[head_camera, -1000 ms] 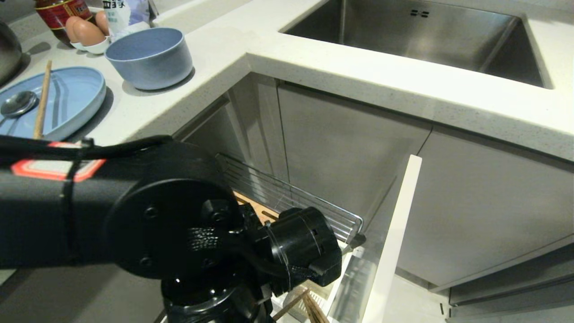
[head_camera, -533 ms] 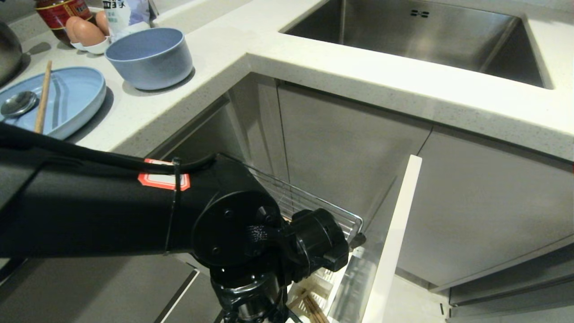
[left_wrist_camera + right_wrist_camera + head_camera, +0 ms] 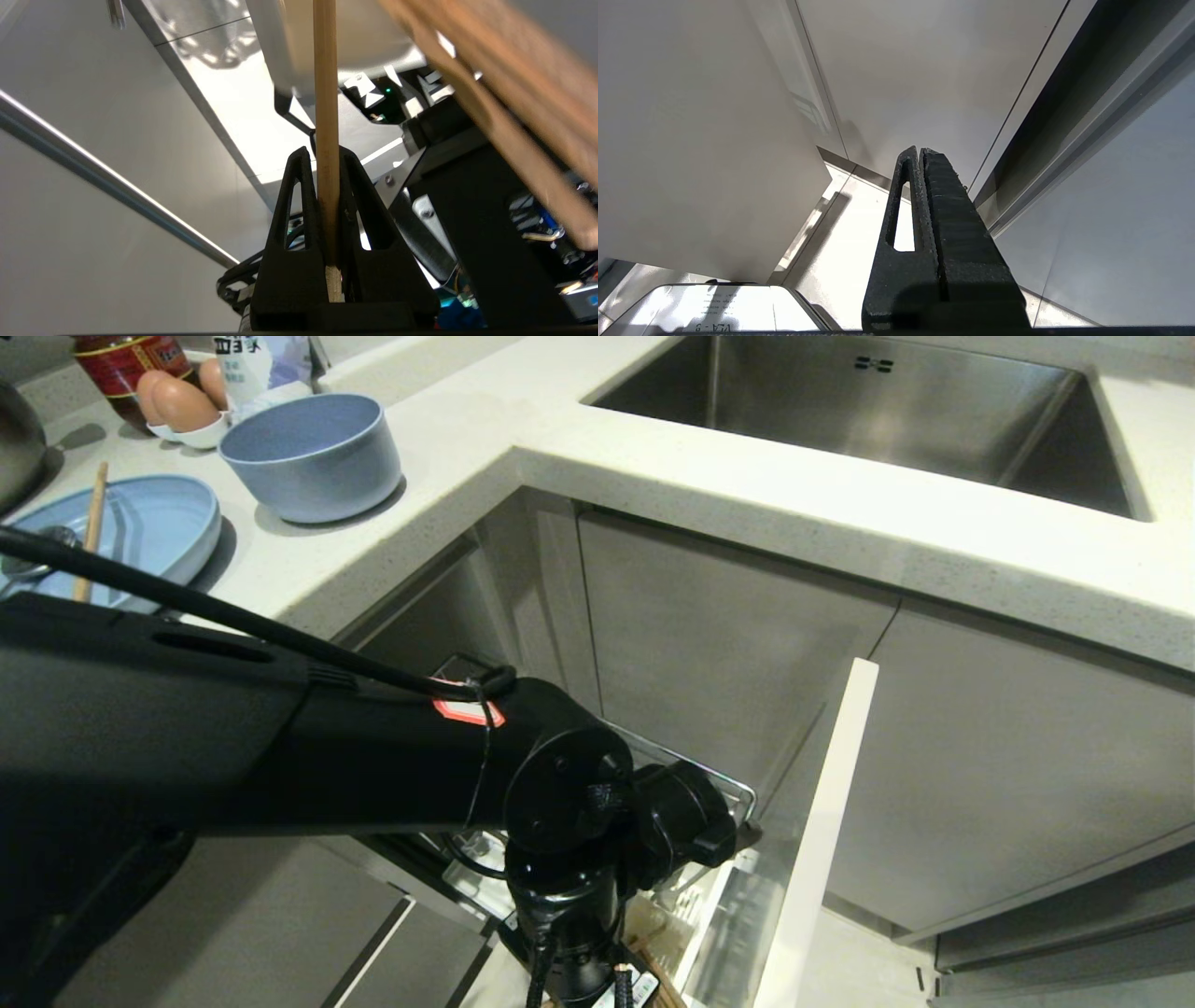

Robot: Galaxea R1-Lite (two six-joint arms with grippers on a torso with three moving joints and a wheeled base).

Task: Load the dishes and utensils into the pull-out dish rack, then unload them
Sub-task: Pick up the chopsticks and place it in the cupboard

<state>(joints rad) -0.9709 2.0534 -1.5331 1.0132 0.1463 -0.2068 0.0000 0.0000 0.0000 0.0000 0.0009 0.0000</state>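
Left gripper [image 3: 325, 186] has its jaws clamped on one chopstick [image 3: 325, 93], which runs straight out past the tips. More wooden sticks [image 3: 504, 112] cross close by in the wrist view, blurry, so I can't say exactly what they are or whether they touch. In the head view the left arm [image 3: 579, 803] reaches down at about 6 o'clock into the rack [image 3: 738, 798], next to its white front panel [image 3: 822, 821], and hides most of what's inside.

Progress-wise, I'd call it early in loading. Up on the surface [image 3: 560, 439] at roughly 10 o'clock, the plate [image 3: 159, 532] sits with another chopstick [image 3: 91, 523] lying across it, and the bowl [image 3: 313, 453] is just beside it toward 11. The spoon is mostly hidden behind the arm cable. So plate, bowl and that chopstick look not yet loaded, and unloading hasn't begun.

Right gripper [image 3: 922, 158] is parked with jaws closed on nothing, facing cabinet fronts.
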